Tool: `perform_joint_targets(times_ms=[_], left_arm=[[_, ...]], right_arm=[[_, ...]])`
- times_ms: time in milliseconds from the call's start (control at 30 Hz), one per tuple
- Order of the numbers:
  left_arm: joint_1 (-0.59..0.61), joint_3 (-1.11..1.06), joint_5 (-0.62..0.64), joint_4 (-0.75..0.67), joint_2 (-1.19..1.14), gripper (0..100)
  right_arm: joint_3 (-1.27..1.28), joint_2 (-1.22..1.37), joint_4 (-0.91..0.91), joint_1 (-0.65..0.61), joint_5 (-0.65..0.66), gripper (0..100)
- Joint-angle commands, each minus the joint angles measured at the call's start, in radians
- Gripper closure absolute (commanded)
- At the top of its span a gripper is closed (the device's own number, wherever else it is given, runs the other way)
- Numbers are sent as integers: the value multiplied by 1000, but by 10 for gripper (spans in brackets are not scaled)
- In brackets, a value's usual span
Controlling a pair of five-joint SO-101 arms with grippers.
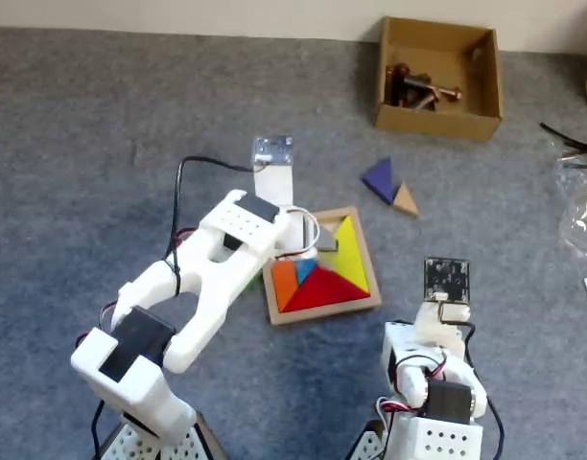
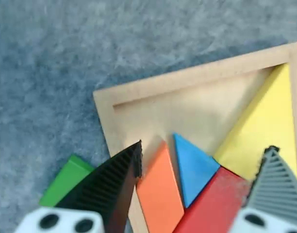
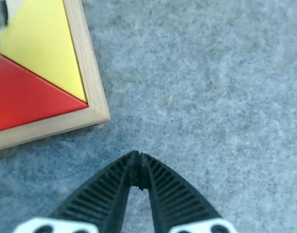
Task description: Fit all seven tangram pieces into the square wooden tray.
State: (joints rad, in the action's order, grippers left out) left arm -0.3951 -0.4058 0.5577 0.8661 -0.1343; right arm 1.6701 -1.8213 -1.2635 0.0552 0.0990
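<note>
The square wooden tray [image 1: 373, 299] lies mid-table with a yellow triangle [image 1: 351, 257], a red triangle [image 1: 322, 286], an orange piece [image 1: 285, 281] and a small blue triangle [image 2: 194, 167] in it. Its bare floor [image 2: 187, 114] shows in the left wrist view. My left gripper [image 2: 202, 155] hangs open over the orange and blue pieces, one finger [image 2: 117, 179] at the tray's edge. A green piece [image 2: 66, 178] lies just outside that edge. A dark blue triangle [image 1: 378, 177] and a tan triangle [image 1: 405, 199] lie on the carpet behind the tray. My right gripper [image 3: 139, 158] is shut and empty over the carpet near the tray's corner [image 3: 97, 114].
A cardboard box [image 1: 437, 120] holding copper-coloured parts stands at the back right. A plastic bag [image 1: 583, 225] and dark cables [image 1: 567, 144] sit at the right edge. The right arm's base [image 1: 433, 393] is at the front, the left arm [image 1: 169, 316] stretches in from the front left.
</note>
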Motion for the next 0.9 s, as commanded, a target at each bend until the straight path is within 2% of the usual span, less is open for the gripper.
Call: perform_joint_targets(times_ms=[0, 133, 367, 633, 867], left_arm=[[33, 70, -40, 3, 18, 659], [79, 79, -43, -3, 16, 776], [82, 71, -192, -87, 7, 996], [74, 67, -201, -176, 5, 976], [-30, 64, -203, -176, 4, 976]], right_arm=[[114, -15, 16, -16, -11, 994], [114, -15, 16, -16, -11, 994], [114, -15, 16, -16, -11, 994], [114, -15, 16, -16, -11, 994], [114, -15, 16, -16, -11, 994]])
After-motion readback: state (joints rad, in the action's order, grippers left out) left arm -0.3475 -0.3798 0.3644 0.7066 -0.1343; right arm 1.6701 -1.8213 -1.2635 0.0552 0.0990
